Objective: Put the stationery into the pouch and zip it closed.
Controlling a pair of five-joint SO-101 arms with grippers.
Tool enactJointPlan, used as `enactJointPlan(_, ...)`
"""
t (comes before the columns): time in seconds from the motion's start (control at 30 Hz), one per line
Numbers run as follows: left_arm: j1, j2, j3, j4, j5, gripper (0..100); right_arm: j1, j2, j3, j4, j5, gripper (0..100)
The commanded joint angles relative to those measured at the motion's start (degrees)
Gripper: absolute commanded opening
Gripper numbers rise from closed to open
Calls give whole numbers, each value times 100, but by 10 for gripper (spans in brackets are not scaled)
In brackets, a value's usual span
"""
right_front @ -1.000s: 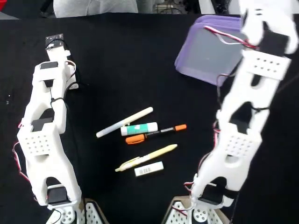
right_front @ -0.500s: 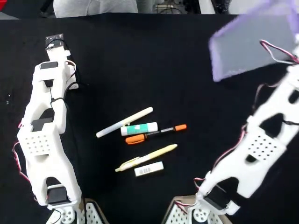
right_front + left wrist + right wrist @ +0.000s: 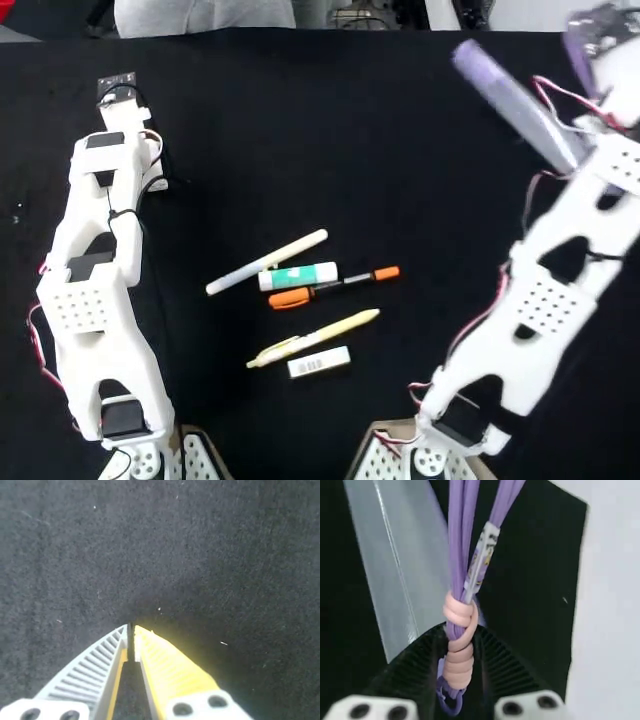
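Now the right tool [image 3: 459, 632] is clamped on the edge and pink cord [image 3: 457, 655] of the purple pouch [image 3: 515, 100], which hangs in the air at the far right, well apart from the stationery [image 3: 298, 276] on the worktop [image 3: 300, 130]. Such a thin hold may slip, so the pouch could swing or drop. The left tool [image 3: 131, 630] is closed and empty. A second ago the pouch was already held up; now it is lower and edge-on.
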Motion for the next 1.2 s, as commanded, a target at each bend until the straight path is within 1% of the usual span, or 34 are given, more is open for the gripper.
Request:
enactJointPlan(0.0,-22,-26,-22,-123,26,30,-484,-268,-444,264,-580,11)
enactJointPlan(0.17,189,-26,-13,-105,26,30,-993,-409,-418,290,-1565,11)
enactJointPlan(0.3,215,-26,75,-114,18,30,-1468,-629,-409,325,-2426,11)
enactJointPlan(0.47,215,-26,75,-114,18,30,-2136,-1015,-356,325,-3200,11)
enactJointPlan(0.8,215,-35,75,-114,18,30,-3569,-1235,-347,334,-3859,11)
enactJointPlan(1.0,215,-35,84,-114,18,30,-4484,-1244,-347,334,-3947,11)
enactJointPlan(1.07,215,-35,92,-114,18,30,-4651,-1226,-347,334,-4062,11)
enactJointPlan(1.17,215,-35,92,-114,18,30,-4695,-1218,-347,343,-4220,11)
